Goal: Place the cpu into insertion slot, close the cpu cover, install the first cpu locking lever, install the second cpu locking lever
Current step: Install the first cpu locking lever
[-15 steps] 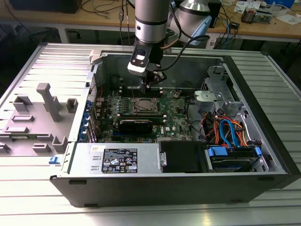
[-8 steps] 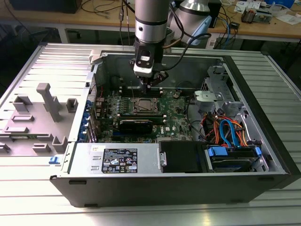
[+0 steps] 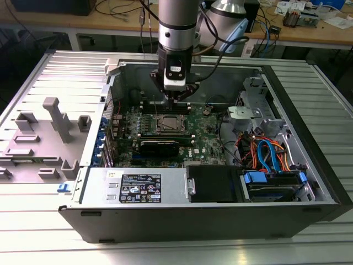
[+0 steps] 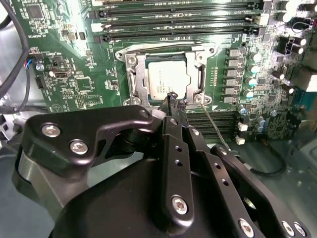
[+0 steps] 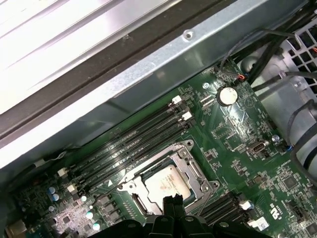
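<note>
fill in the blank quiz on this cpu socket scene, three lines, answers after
1. The cpu lies in the slot; its top shows through the cover's square ___.
2. The board around the slot is ___ in colour.
3. In the exterior view, the gripper hangs ___ the cpu.

Missing words: window; green; above

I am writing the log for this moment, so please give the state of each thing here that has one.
cpu: seated in the insertion slot, metal top up.
cpu cover: down flat around the cpu.
gripper: shut, tips just above the slot's edge.
computer case: lying on its side, side panel off.
</note>
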`<state>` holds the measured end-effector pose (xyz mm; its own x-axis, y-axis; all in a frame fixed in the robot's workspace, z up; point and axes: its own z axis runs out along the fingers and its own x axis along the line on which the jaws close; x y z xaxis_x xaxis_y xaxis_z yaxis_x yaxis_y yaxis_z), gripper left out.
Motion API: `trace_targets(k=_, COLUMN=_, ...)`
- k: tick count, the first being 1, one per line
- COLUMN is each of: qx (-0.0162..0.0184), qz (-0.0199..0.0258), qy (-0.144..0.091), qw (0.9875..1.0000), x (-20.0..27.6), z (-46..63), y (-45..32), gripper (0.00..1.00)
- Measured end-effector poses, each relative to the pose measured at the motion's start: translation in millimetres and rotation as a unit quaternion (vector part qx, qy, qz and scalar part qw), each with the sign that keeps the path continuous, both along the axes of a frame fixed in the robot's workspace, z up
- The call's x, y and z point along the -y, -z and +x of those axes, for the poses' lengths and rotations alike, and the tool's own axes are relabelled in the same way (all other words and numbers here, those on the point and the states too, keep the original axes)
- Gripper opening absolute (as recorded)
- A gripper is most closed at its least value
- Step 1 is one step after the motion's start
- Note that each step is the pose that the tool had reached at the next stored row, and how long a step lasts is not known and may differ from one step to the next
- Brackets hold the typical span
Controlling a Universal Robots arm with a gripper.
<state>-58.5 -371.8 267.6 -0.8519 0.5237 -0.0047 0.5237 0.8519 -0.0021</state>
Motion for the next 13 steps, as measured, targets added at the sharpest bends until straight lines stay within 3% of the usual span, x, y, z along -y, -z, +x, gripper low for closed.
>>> trace_targets(k=13, qx=0.0000, qz=0.0004, qy=-0.002, qw=1.0000, x=0.2, z=0.0, y=0.0, gripper=0.11)
